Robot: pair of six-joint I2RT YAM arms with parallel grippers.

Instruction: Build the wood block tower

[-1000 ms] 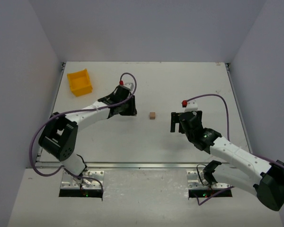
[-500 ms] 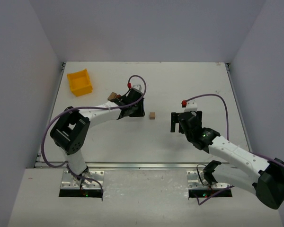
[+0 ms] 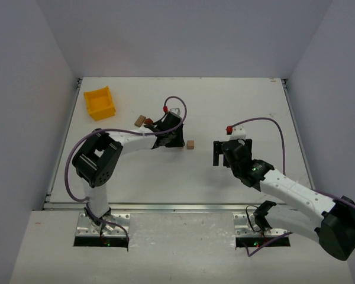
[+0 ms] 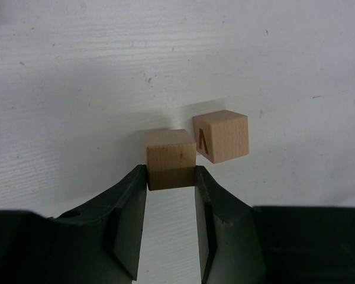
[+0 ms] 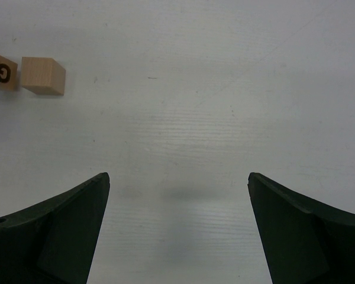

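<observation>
While the left gripper (image 4: 171,177) clamped a tan block (image 4: 170,155), we noted that the base block (image 4: 220,135) of the unbuilt tower sat on the table (image 3: 236,100) just to its right, well apart from the wide-open, empty right gripper (image 5: 178,177).

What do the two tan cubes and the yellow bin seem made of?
Wood, probably unfinished: the plain tan cube and the marked tan cube look matte with faint grain. Plastic, likely moulded: the yellow open-top bin is uniformly bright, though too small to confirm.
</observation>
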